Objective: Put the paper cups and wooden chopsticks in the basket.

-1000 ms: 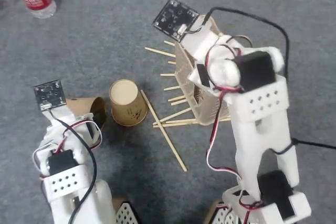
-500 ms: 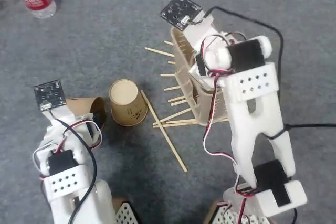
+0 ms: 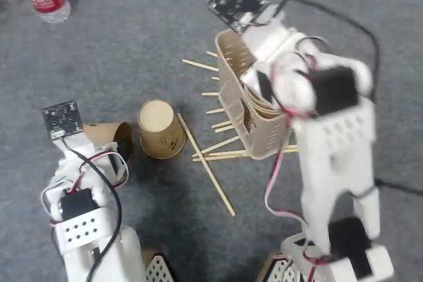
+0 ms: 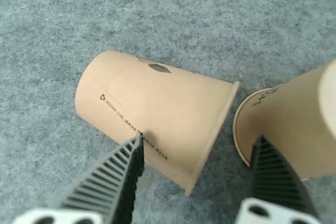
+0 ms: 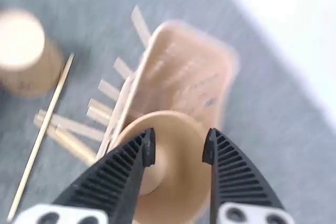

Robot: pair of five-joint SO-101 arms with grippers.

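Right gripper (image 5: 179, 137) spread over binned cup (image 5: 168, 182) in the basket (image 5: 194, 66) mid-table (image 3: 132, 44), so that drop looks done; left gripper (image 4: 199, 141), spread too, hangs over lying cup (image 4: 152, 108) toward the table's left edge: next close on it, then upended cup (image 3: 160, 129), chopsticks (image 3: 205, 163).

Chopsticks (image 3: 205, 163) between cup (image 3: 160, 130) and basket (image 3: 234, 97)

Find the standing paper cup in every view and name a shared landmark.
High view: standing paper cup mid-table, between lying cup and basket.
Left wrist view: beside the lying cup's rim.
Right wrist view: across the long chopstick from the basket.
Landmark: basket, high and right wrist; lying cup, high and left wrist.
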